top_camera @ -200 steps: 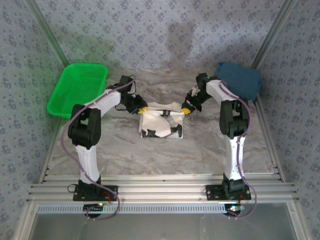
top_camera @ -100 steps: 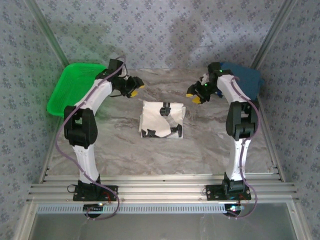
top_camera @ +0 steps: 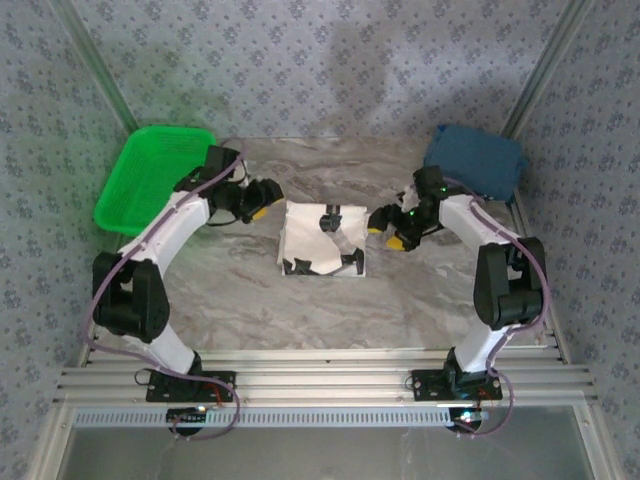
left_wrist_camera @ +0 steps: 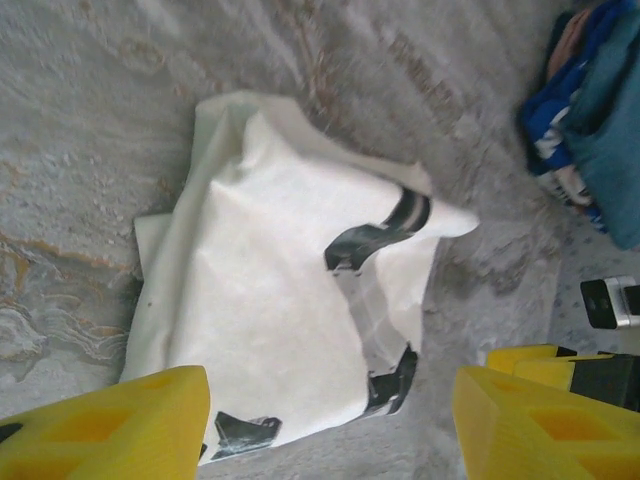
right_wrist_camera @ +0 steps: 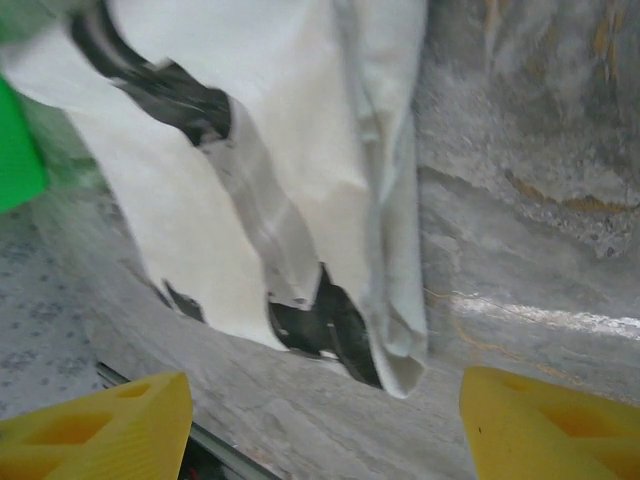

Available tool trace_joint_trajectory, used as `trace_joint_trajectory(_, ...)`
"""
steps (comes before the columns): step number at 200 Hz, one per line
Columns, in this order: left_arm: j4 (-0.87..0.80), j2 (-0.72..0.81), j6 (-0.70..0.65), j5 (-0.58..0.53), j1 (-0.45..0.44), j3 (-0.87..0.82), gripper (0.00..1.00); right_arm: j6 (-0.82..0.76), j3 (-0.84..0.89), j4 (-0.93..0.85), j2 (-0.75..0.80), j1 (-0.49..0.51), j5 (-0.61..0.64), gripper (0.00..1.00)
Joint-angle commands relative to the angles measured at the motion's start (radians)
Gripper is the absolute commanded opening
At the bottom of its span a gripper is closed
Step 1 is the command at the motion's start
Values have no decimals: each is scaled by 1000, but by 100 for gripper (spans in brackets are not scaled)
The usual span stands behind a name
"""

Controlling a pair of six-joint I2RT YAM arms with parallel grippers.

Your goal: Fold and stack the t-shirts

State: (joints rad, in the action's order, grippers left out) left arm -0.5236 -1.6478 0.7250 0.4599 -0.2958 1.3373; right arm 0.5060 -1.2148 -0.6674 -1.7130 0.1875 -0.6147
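Top view: the folded cream t-shirt (top_camera: 322,238) lies centred on the counter (top_camera: 300,300); a blue bin of clothes sits far right. The left tool (top_camera: 264,195) and right tool (top_camera: 390,230) flank the cream one, both spread and empty. Left wrist: I judge the cloth light and limp. Right wrist: I would pinch a layered edge.

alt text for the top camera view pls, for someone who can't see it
A folded cream-white t-shirt with a black print lies in the middle of a marbled table, the left tool and right tool flanking it without touching. A green basket sits far left, a blue bin of clothes lies far right.
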Motion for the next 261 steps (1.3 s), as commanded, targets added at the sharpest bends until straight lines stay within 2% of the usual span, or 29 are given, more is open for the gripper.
trace_joint_trajectory(1,61,-63,-32,8,-31,-5,65,-28,3,61,-42,32,46,74)
trace_joint_trajectory(24,66,-155,-43,19,-49,50,65,-21,-17,85,-116,39,63,76)
trace_joint_trajectory(66,-26,-348,-83,32,-63,227,64,-38,-90,92,-214,50,99,84)
trace_joint_trajectory(113,-248,-553,-111,-28,-52,456,63,-45,-213,71,-312,74,102,85)
trace_joint_trajectory(164,-394,-719,-121,-10,-26,606,63,-64,-331,-106,-414,104,171,83)
trace_joint_trajectory(204,-333,-648,-89,46,-9,608,65,-74,-362,-122,-438,107,217,81)
trace_joint_trajectory(217,-331,-604,-82,57,-9,663,66,-78,-390,-119,-457,106,214,80)
trace_joint_trajectory(261,-393,-412,-137,-21,-9,761,70,-119,-563,-155,-559,126,204,79)
